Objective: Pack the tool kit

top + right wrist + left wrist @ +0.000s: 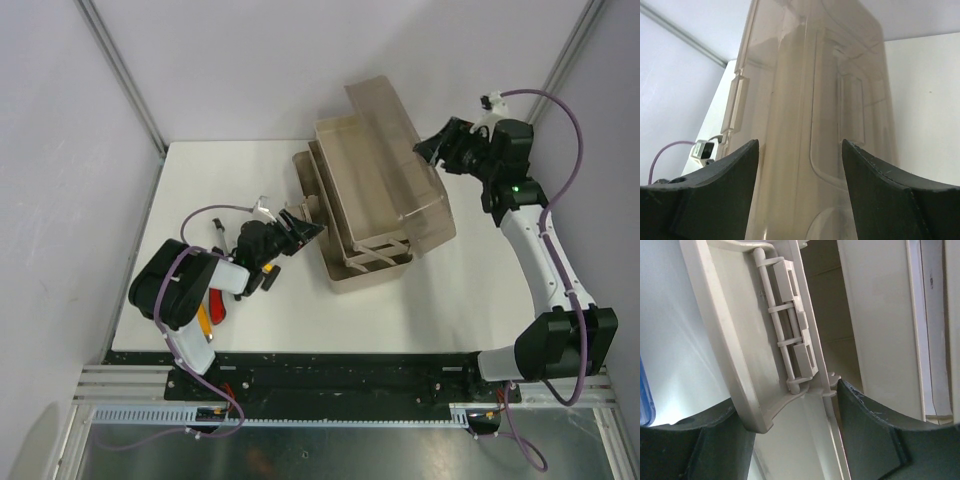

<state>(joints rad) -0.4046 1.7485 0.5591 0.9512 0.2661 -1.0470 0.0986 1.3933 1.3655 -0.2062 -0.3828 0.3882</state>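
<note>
The beige toolbox (345,272) stands mid-table with its fold-out trays (308,178) swung out to the right. Its translucent brown lid (400,130) is tipped up toward the right. My left gripper (305,228) is at the middle of the toolbox's left side. In the left wrist view its jaws (790,400) are shut on the tray's rim and hinge bar (730,315). My right gripper (428,150) stands open at the lid's right side. The lid (805,75) fills the right wrist view just beyond the gripper (800,145). Red and yellow tool handles (210,315) lie under the left arm.
A thin dark tool (217,232) lies on the white table (450,300) by the left arm. A blue edge (645,395) shows at the left of the left wrist view. Grey walls and metal posts (120,70) enclose the table.
</note>
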